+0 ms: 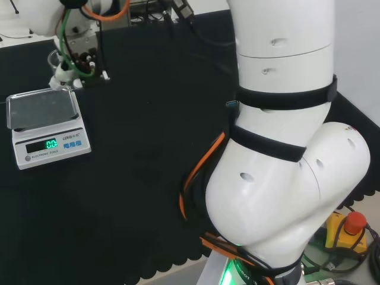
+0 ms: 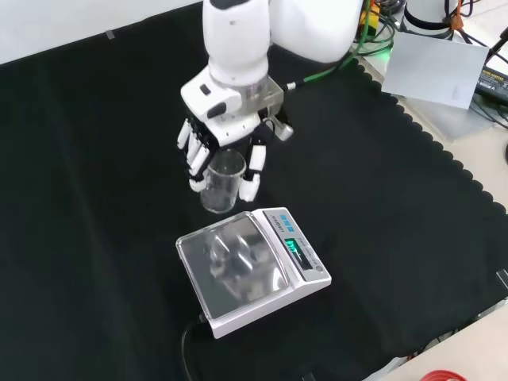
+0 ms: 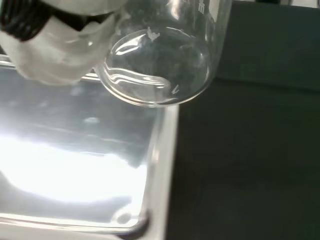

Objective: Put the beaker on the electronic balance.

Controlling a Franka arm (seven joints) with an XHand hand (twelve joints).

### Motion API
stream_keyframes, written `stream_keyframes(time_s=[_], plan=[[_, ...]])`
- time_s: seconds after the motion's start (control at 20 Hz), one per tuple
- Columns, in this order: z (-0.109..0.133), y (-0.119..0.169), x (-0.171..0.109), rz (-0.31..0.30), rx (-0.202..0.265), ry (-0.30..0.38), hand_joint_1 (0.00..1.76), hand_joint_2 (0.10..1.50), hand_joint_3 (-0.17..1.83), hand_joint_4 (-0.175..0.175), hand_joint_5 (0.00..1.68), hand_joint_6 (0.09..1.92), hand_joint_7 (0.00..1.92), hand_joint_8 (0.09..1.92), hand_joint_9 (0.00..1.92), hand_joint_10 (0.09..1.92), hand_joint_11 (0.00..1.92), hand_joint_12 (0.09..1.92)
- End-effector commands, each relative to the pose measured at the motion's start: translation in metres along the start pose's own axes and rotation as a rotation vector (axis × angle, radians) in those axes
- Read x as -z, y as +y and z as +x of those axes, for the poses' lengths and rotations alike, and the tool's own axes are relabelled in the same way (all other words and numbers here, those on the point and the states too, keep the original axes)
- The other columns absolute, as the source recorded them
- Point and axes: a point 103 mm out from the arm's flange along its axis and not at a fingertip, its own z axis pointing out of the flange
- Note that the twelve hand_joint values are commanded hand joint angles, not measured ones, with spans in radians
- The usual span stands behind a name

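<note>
balance pan (image 3: 75, 165), beaker (image 3: 160, 65) half-hidden in hand (image 2: 226, 131)

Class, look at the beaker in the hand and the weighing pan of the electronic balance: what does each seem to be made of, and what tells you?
Beaker: clear glass or plastic, glossy; the cloth shows through it. Weighing pan: likely polished metal, silvery and mirror-like with blurred reflections. Electronic balance housing: apparently white matt plastic.

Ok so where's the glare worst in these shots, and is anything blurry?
Wrist view: a broad white glare washes out the balance pan, and the hand is a blurred white shape beside the beaker. Front view: the pan shows softer mottled reflections. Head view: the pan looks evenly grey, without glare.
</note>
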Motion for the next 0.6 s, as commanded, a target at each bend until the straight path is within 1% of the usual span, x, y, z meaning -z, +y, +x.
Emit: stream_keyframes(time_s=[0.05, 0.2, 0.3, 0.6], plan=[[0.038, 0.004, -0.007, 0.01, 0.047, 0.009, 1.08, 0.91, 0.22, 0.175, 1.18, 0.7, 1.22, 0.77, 1.32, 0.63, 0.97, 1.14], [0.046, 0.006, -0.011, 0.016, 0.058, 0.013, 1.08, 0.91, 0.22, 0.175, 1.18, 0.7, 1.22, 0.77, 1.32, 0.63, 0.97, 1.14], [0.052, 0.008, -0.018, 0.026, 0.068, 0.001, 1.08, 0.91, 0.22, 0.175, 1.18, 0.7, 1.22, 0.77, 1.32, 0.63, 0.97, 1.14], [0.061, 0.016, -0.039, 0.059, 0.073, -0.004, 1.09, 0.91, 0.22, 0.175, 1.18, 0.7, 1.22, 0.77, 1.32, 0.63, 0.97, 1.14]])
